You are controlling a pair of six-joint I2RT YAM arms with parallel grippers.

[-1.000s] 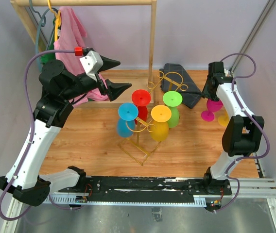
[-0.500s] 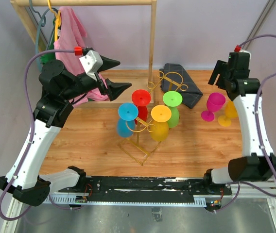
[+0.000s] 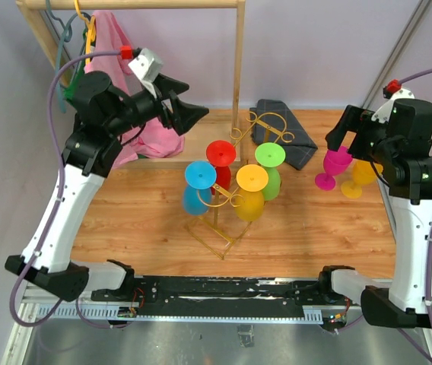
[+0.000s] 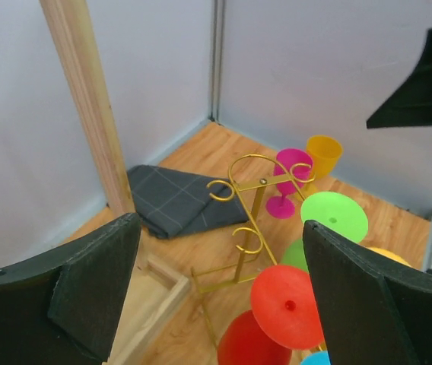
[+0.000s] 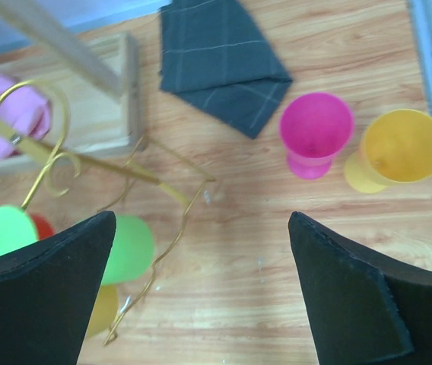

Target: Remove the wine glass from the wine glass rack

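The wine glass to take could be any of four hanging foot-up on the wine glass rack (image 3: pixel 223 200) at the table's (image 3: pixel 125 220) middle. Round its stem are the red glass (image 3: pixel 220 153) at 12 o'clock, the green glass (image 3: pixel 270 155) at 2, the yellow glass (image 3: pixel 252 179) at 4 and the blue glass (image 3: pixel 199 175) at 9. They look like smooth coloured plastic, so probably light, stiff and somewhat slippery. The thin stem just under the foot seems the surest hold, and the glass should then slide outward along its hook. The wire rack looks light and could drag or tip. The left fingers (image 4: pixel 94 281), at 10 o'clock, are spread wide and hold nothing. The right fingers (image 5: pixel 41 289), at 3 o'clock, are likewise spread and empty.
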